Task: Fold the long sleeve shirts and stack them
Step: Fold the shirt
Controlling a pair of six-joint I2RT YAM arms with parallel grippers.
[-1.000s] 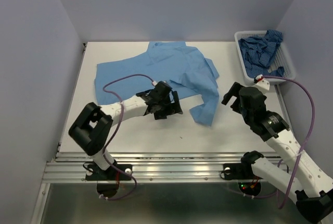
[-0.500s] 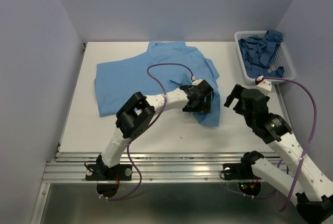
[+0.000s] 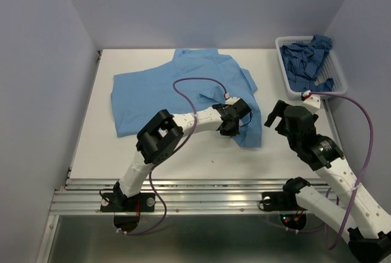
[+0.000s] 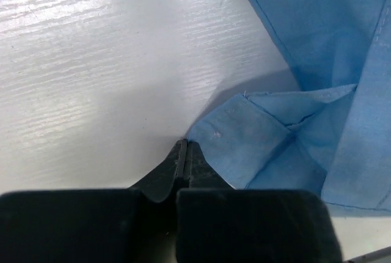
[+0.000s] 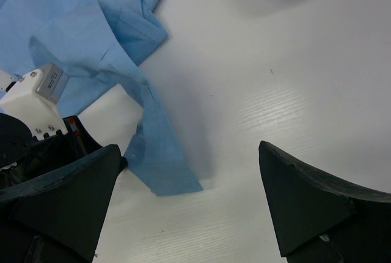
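Note:
The light sky-blue long sleeve shirt (image 3: 183, 79) lies spread on the white table, one sleeve running down to a cuff (image 3: 252, 136). My left gripper (image 3: 227, 129) is shut at the cuff's corner (image 4: 244, 134), with the cloth edge meeting its fingertips (image 4: 183, 147). My right gripper (image 3: 278, 111) hovers open just right of that sleeve, nothing between its fingers (image 5: 189, 148); the sleeve end (image 5: 162, 165) lies under its left side. The darker patterned blue shirt (image 3: 308, 55) sits crumpled in the basket.
The white mesh basket (image 3: 281, 55) stands at the table's back right corner, near the right wall. The left arm's purple cable (image 3: 195, 82) loops over the shirt. Bare table (image 3: 201, 159) runs along the near edge, ahead of the metal rail.
My left gripper swung right across the shirt to the sleeve cuff and closed there; the sleeve end shifted slightly right. The right gripper moved very little.

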